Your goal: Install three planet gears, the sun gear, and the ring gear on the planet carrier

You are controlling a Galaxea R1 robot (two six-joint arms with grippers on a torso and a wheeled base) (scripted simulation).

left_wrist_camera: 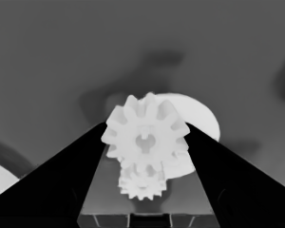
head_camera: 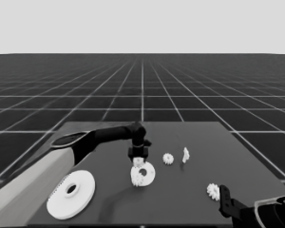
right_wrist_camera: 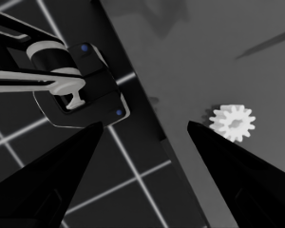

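**Left gripper holds a gear above the smaller round part**

The left gripper [head_camera: 138, 159] is clamped on a gear [left_wrist_camera: 145, 135] directly over the smaller round part [head_camera: 143, 175], where another gear [left_wrist_camera: 142, 183] apparently already sits. The larger round part [head_camera: 71, 194] lies near the table's left end. The right gripper [head_camera: 224, 199] waits at the lower right, fingers apart, beside a loose gear [head_camera: 213, 191].

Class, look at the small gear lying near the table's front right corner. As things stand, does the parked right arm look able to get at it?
Probably yes. The gear lies alone on the table, just beside the right tool, whose fingers stand open. Nothing sits between them. The left tool is busy over the smaller round part.
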